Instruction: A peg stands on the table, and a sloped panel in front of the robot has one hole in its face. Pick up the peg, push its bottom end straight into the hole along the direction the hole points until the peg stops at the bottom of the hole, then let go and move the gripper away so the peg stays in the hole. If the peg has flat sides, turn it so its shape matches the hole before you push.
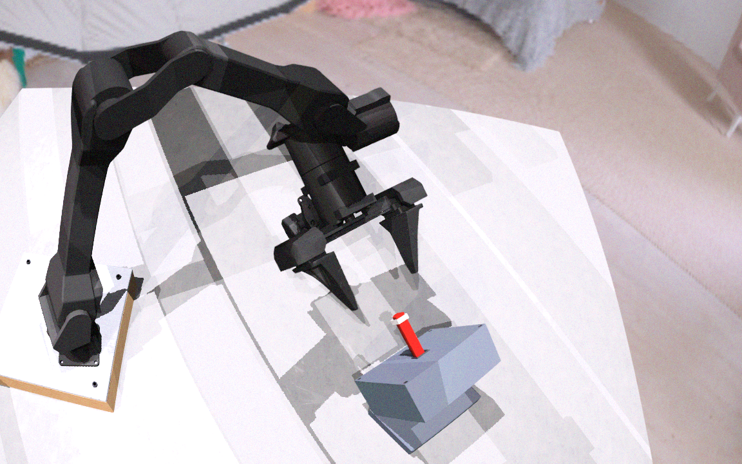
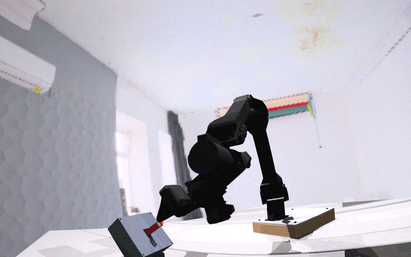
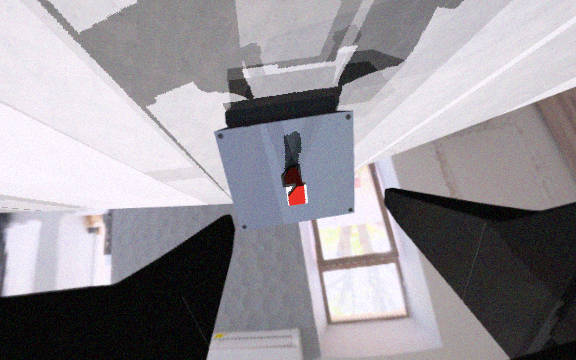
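The red peg (image 1: pixel 409 339) (image 2: pixel 153 228) (image 3: pixel 297 196), with a white band near its top, stands out of the face of the blue-grey sloped panel block (image 1: pixel 466 360) (image 2: pixel 132 227) (image 3: pixel 250 175). Its lower end is in the hole and its shaft leans toward the robot, roughly square to the face. How deep it sits is hidden. My gripper (image 1: pixel 385 290) (image 3: pixel 309 208) is wide open and empty, back from the peg's top in the top view. In the wrist view the fingers stand far apart on either side of the peg, not touching it.
The panel block rests on a grey foot (image 1: pixel 448 416) on the pale patterned table (image 1: pixel 535 276). The arm's base is bolted to a white-topped wooden board (image 1: pixel 28 323) (image 2: pixel 312 226). The table's far edge lies beyond the panel.
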`<state>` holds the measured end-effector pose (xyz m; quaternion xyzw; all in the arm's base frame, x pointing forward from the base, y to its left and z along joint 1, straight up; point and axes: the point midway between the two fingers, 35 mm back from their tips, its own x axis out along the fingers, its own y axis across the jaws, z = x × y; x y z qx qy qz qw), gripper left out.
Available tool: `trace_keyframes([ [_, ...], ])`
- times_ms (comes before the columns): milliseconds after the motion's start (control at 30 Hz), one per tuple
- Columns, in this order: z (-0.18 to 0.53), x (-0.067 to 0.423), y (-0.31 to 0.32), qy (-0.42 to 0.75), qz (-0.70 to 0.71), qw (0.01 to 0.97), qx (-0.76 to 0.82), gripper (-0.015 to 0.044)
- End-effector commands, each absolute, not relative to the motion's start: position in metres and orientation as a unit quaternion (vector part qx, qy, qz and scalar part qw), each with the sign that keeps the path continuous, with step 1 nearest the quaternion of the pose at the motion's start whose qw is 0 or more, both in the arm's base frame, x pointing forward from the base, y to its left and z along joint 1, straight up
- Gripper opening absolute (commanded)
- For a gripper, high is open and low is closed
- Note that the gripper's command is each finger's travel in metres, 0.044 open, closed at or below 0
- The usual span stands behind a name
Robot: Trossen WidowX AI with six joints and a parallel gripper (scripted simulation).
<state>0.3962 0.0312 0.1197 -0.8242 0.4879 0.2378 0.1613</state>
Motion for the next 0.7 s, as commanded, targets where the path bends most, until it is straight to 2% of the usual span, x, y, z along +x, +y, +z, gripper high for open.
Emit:
trace_keyframes([
  [0,0.125,0.394,0.036,0.488,0.234,0.164,-0.825,0.044],
  [667,0.138,0.381,0.058,0.488,0.234,0.162,-0.825,0.044],
])
